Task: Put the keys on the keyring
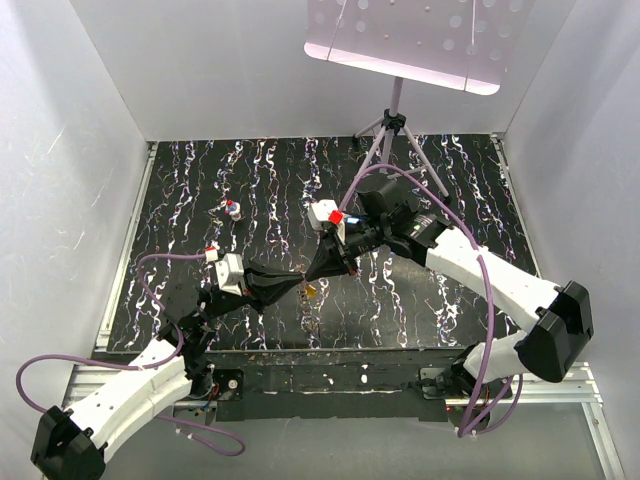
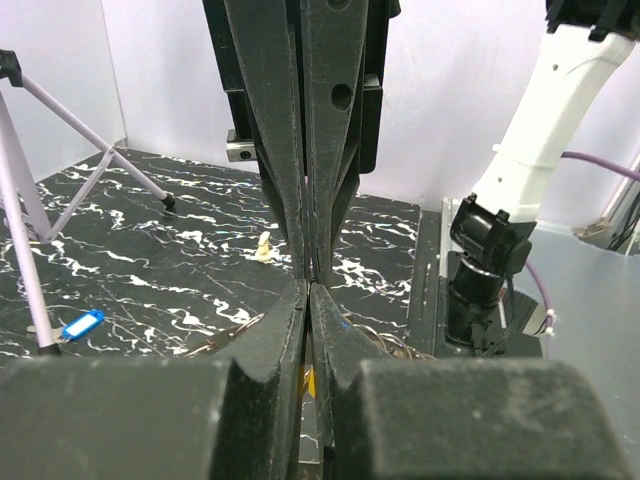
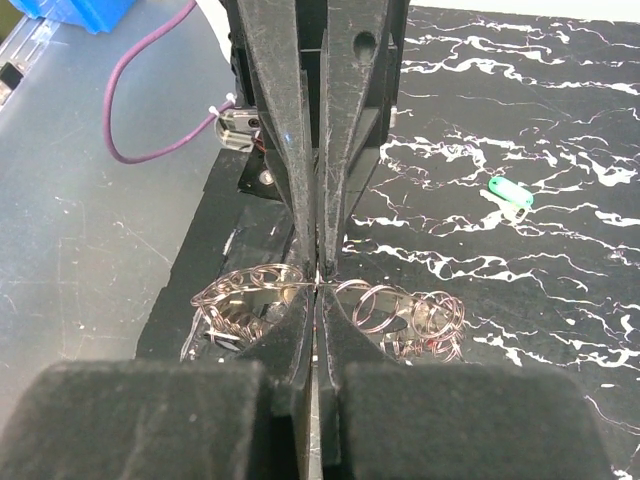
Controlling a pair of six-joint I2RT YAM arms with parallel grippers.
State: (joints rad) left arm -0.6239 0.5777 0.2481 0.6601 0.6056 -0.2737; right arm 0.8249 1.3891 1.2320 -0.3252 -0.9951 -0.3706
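keyring (image 3: pixel 392 303) crosswise; left gripper (image 2: pixel 308 298), right gripper (image 3: pixel 318 303) pinch middle

This is a robotics lab test cell, not a home or shop. Plain white walls (image 1: pixel 70 150) box in three sides of a table (image 1: pixel 480 190) covered in a black mat with white marbling. Two white-and-black robot arms, the left arm (image 1: pixel 130 395) and the right arm (image 1: pixel 500 280), are bolted at its near edge beside a bare aluminium rail (image 1: pixel 560 392). A purple cable (image 3: pixel 110 120) loops loose over a grey bench. A tripod (image 1: pixel 393 125) at the back holds a perforated white panel (image 1: pixel 420 35), and a blue bin (image 3: pixel 75 12) sits off the table.
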